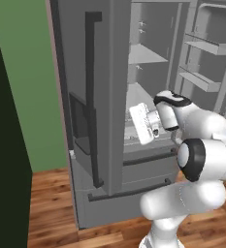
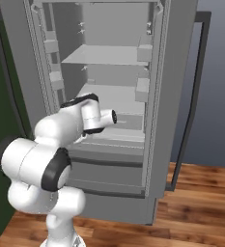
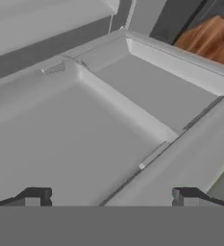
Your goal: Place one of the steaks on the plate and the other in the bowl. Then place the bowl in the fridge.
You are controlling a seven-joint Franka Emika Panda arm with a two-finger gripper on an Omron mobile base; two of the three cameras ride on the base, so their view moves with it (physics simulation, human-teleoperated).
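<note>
The fridge (image 1: 109,97) stood with its right door swung wide, and your claw (image 3: 111,197) hung just inside the opening, over the low bins. Directly ahead of the claw lay the inner face of the fridge's left door, with its recessed panels; it looked bare, with no bowl, plate or steak in what the claw faced. The claw was spread about as wide as it goes and held nothing, its two dark tips well apart. I judge that pose suited pushing the left door further open from inside, since empty, open jaws inside a fridge have no grasp to make. Behind the claw, the wood floor (image 2: 201,193) showed beyond the fridge's foot.
</note>
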